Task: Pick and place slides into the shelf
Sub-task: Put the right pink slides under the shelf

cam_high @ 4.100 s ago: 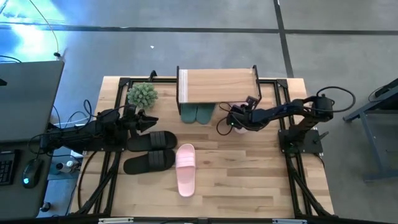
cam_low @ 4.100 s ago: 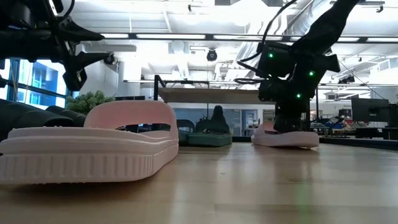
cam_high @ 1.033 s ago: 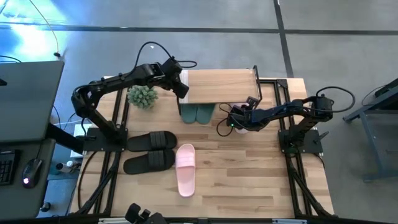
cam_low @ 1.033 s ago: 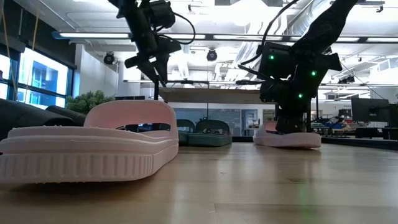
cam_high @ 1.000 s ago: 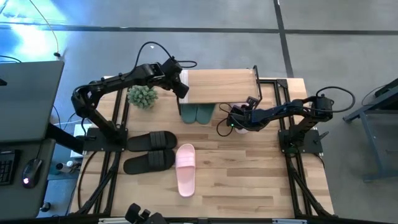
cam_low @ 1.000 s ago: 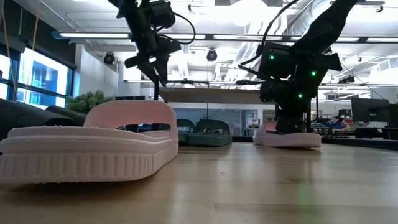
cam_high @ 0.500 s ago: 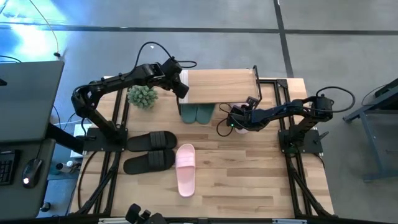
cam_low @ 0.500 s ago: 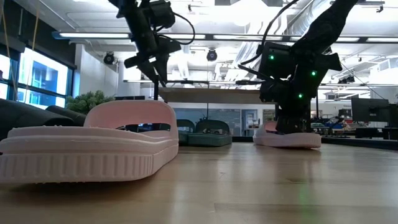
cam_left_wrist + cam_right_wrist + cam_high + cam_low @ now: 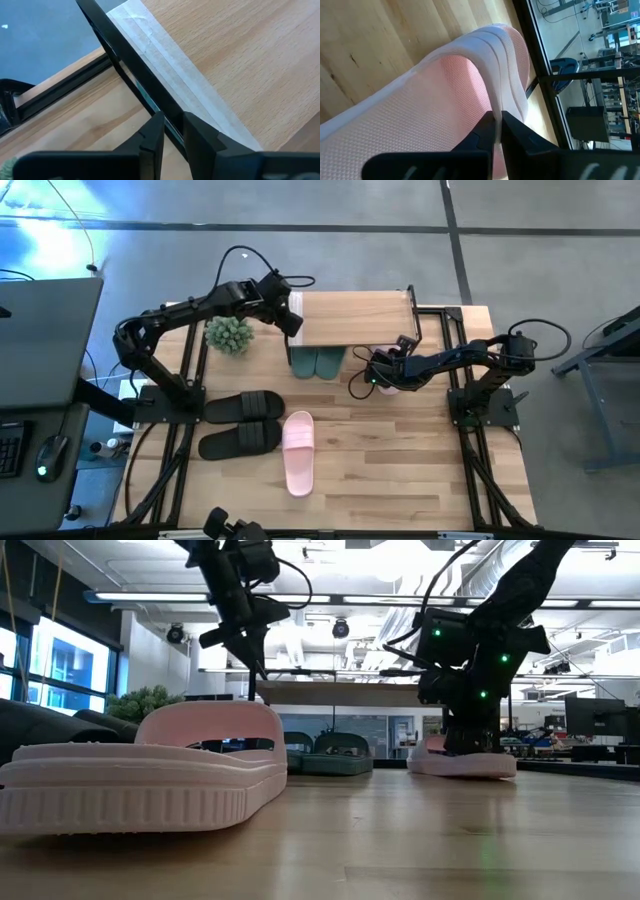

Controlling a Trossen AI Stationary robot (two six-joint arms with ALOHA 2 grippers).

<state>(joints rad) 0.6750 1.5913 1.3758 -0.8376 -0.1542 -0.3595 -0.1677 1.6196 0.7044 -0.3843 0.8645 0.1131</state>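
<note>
Standing at the far middle of the desk (image 9: 400,470), the shelf (image 9: 350,318) shows its light plank top from above, thin black legs at the corners. Dark green slides (image 9: 317,363) sit side by side under its front edge, heels poking out toward the near side.

Left end effector (image 9: 291,317) is up at the shelf's left end. In the left wrist view its two fingers (image 9: 152,137) are drawn close together around the black metal bar of the shelf frame (image 9: 131,75), one finger on each side; whether they press it I cannot tell.

Right end effector (image 9: 382,378) is low at the shelf's right front corner, fingers pinched on the strap of a pale pink slide (image 9: 445,95); that slide rests on the desk beside the green pair.

Second pink slide (image 9: 298,452) lies alone toward the near middle, long axis running front to back. Black slides (image 9: 240,423) lie just to its left, crosswise, one nearer than the other.

Small green plant (image 9: 228,333) stands at the far left, near the left arm's wrist.
</note>
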